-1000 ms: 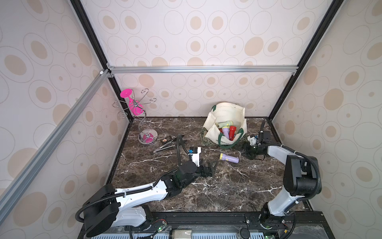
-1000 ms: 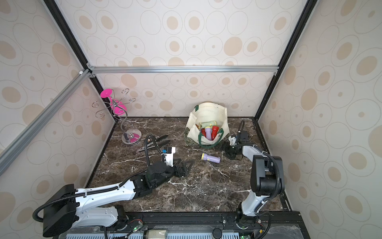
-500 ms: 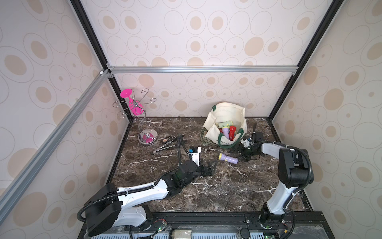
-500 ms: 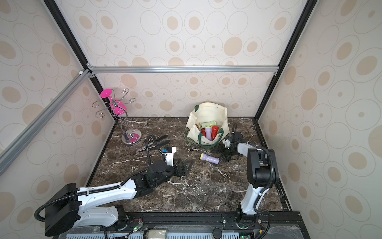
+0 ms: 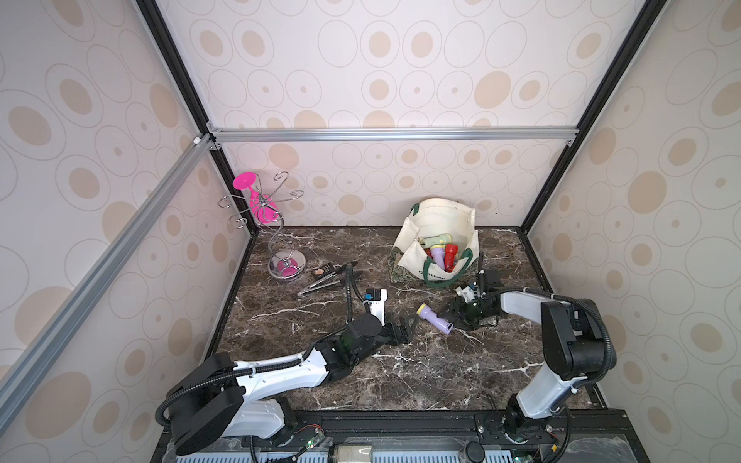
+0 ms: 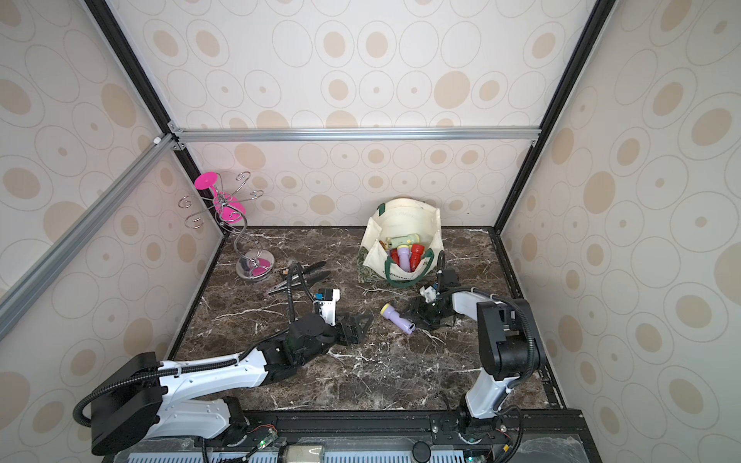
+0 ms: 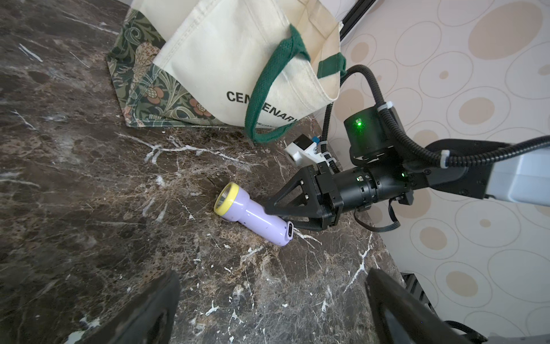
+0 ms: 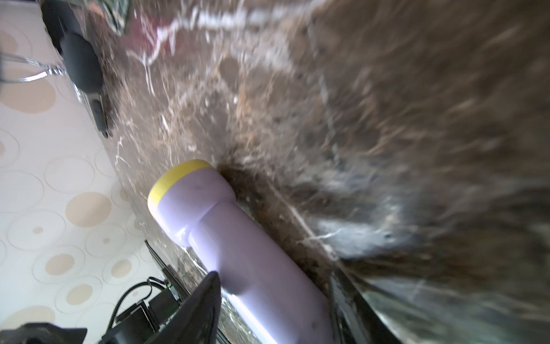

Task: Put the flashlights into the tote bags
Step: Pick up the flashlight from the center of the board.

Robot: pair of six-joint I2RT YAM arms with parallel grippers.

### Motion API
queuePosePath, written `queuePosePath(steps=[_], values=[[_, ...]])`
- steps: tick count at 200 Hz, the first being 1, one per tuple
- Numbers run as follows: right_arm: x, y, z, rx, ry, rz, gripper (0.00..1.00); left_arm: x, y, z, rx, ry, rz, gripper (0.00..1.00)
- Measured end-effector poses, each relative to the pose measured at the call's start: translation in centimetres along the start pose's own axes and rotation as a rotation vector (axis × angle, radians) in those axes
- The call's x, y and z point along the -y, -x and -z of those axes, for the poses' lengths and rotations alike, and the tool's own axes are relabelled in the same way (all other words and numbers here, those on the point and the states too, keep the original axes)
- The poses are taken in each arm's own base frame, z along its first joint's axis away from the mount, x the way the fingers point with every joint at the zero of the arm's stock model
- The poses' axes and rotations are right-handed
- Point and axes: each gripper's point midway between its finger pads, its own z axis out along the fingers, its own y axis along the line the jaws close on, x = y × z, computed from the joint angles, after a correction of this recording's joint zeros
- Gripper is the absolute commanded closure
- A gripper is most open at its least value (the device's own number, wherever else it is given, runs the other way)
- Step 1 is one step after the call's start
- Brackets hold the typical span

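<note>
Flashlight (image 5: 434, 318), lilac, lies on marble tabletop (image 5: 401, 381), centre-right in both top views, below the tote bag (image 5: 441, 224). Right gripper (image 7: 278, 216) straddles its handle; whether clamped, cannot tell. Close squarely mid-handle before lifting.

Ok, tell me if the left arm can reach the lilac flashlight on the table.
Probably: bare marble lies between left end effector and lilac flashlight, but the right end effector straddles its handle.

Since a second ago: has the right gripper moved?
Yes. The right gripper moved away from the tote bag, toward the camera, and now straddles the tail of the lilac flashlight.
</note>
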Motion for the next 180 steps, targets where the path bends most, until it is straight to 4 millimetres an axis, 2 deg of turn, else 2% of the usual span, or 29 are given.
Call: queuePosePath(steps=[38,72,118,148,180], values=[[-0.8,-2.6,-0.6,-0.037,-0.028,0.079,0.4,-0.8,-0.8,0.1,-0.007,0.005,0.028,0.03],[-1.1,-3.9,-1.1,-0.058,-0.077,0.165,0.4,-2.0,-1.9,0.4,-0.021,0.023,0.045,0.04],[-1.5,-6.6,-2.2,-0.124,-0.134,0.286,0.4,-2.0,-1.3,1.2,0.006,0.013,0.067,0.04],[-1.1,-6.9,-2.0,-0.135,-0.211,0.338,0.4,-2.4,-1.2,1.8,0.021,0.018,0.082,0.04],[-1.8,-7.2,-2.1,-0.137,-0.301,0.432,0.37,-2.8,-1.1,2.4,0.036,0.023,0.092,0.04]])
